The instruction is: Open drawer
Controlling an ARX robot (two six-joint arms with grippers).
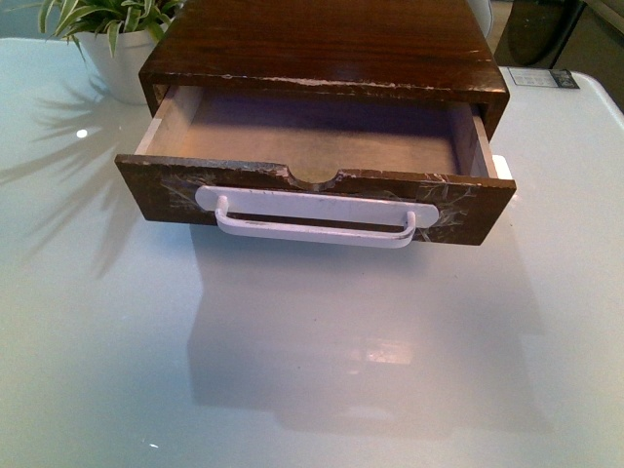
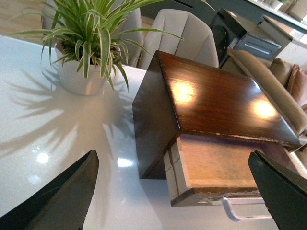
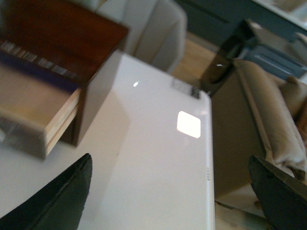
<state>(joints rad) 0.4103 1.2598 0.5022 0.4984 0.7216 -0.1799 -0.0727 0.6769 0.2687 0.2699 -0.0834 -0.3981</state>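
Note:
The dark brown drawer (image 1: 314, 200) with whitish scratches and a half-round notch stands pulled out of its dark wooden cabinet (image 1: 327, 44); its inside is empty. Its long white bar handle (image 1: 314, 220) faces me. Neither arm shows in the front view. In the left wrist view the drawer (image 2: 211, 167) and part of the handle (image 2: 240, 213) lie between the wide-open fingers of my left gripper (image 2: 177, 211), which holds nothing. My right gripper (image 3: 177, 206) is open and empty over the white table beside the cabinet; the drawer's side (image 3: 33, 120) shows blurred there.
A potted spider plant (image 2: 86, 52) in a white pot stands on the white glossy table (image 1: 292, 370) beside the cabinet's far left corner. The table's right edge (image 3: 209, 163) runs near the right gripper, with a beige sofa (image 3: 268, 120) beyond. Chairs stand behind the table.

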